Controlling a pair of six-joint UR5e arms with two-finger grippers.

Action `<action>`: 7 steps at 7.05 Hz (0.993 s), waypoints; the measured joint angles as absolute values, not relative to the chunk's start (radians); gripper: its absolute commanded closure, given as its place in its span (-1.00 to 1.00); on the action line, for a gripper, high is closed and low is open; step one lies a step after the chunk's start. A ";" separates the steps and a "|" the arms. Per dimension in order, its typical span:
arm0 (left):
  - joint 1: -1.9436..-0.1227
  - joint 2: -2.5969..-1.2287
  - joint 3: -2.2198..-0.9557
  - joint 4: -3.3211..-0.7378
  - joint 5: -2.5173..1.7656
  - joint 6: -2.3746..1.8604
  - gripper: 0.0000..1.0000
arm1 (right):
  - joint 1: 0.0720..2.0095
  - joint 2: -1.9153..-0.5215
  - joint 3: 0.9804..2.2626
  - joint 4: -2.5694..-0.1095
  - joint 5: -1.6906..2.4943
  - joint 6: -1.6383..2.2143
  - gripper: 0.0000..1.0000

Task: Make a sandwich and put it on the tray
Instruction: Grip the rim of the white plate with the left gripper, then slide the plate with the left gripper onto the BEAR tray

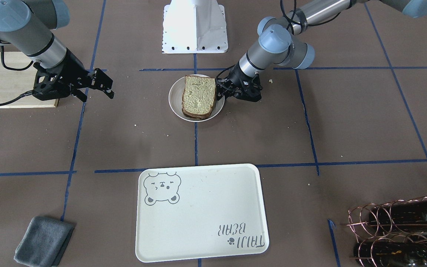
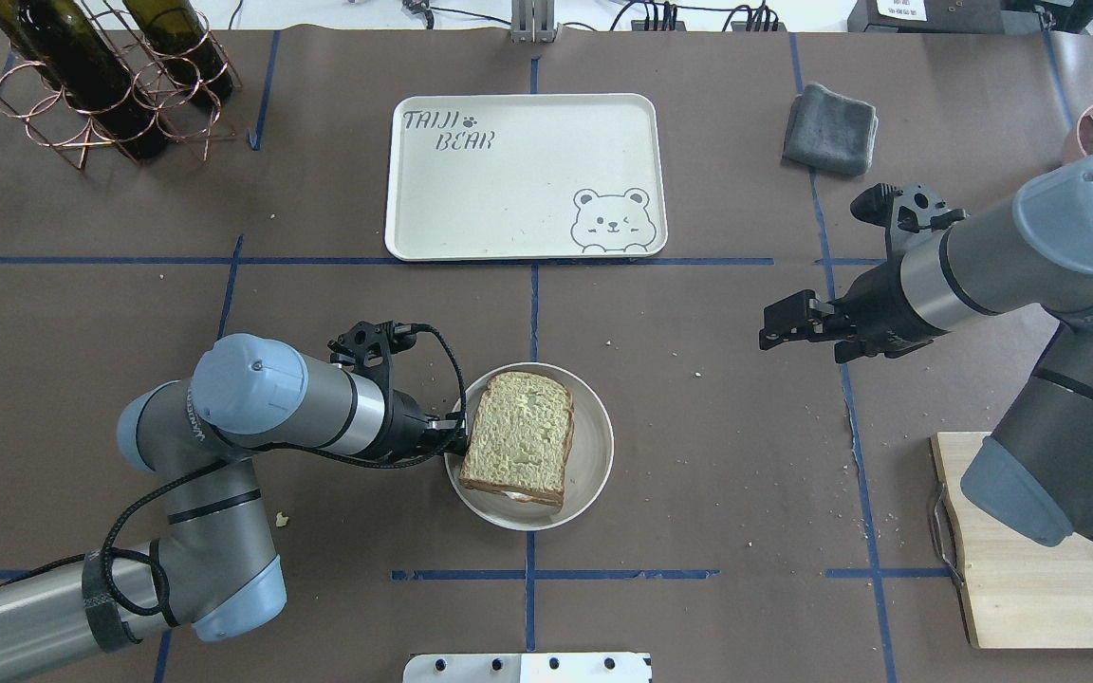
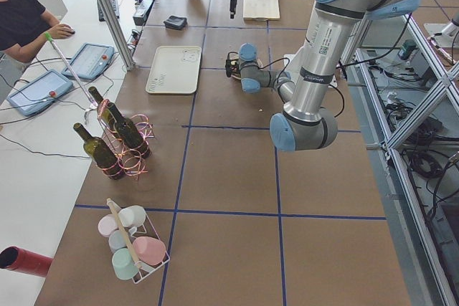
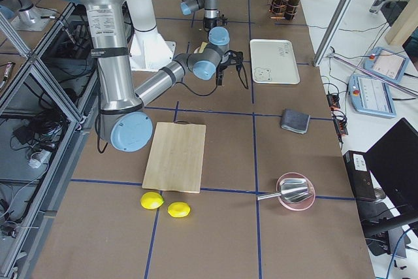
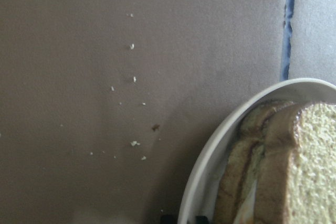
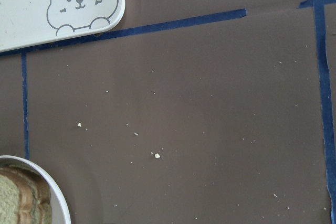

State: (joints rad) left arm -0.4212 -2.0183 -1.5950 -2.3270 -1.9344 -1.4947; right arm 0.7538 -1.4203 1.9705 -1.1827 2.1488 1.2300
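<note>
While the left tool [image 2: 452, 439] sits at the sandwich [image 2: 518, 436] on its round plate [image 2: 596, 446], I cannot tell its grip (jaws hidden). The right tool [image 2: 779, 332] hangs spread over the brown, blue-taped surface [image 2: 698, 474]. Well apart lies the tray [image 2: 509, 190]. Only the left side view shows an operator [image 3: 18, 12].

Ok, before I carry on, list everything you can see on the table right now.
sandwich: one, tan bread, brown crust, on the plate
round plate: one, grey-white, table centre
tray: one, cream, bear drawing, nothing on it, far side from the robot
cloth: one, grey, folded, right of the tray
wine bottles in rack: at least two, dark green, copper wire, far left
cutting board: one, pale wood, near right
lemons: two, yellow, beyond the board
pink dish with scoop: one, right end
cups in rack: several, pastel, left end
left gripper: black, at the sandwich's edge, jaws unclear
right gripper: black, open, holding nothing
</note>
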 measured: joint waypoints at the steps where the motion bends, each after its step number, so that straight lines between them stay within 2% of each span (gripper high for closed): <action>1: -0.421 -2.021 -1.592 -2.327 -1.935 -1.497 1.00 | 0.753 -1.423 1.970 -1.183 2.148 1.229 -1.00; 5: -0.478 -2.069 -1.610 -2.324 -1.869 -1.717 1.00 | 0.761 -1.449 2.000 -1.183 2.151 1.228 -1.00; 7: -0.540 -2.179 -1.512 -2.271 -1.814 -1.871 1.00 | 0.786 -1.514 2.066 -1.183 2.152 1.227 -1.00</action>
State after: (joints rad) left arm -0.5396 -2.1785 -1.5118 -2.2708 -1.8144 -1.8707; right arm 0.7858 -1.5144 2.0664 -1.1827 2.1522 1.2274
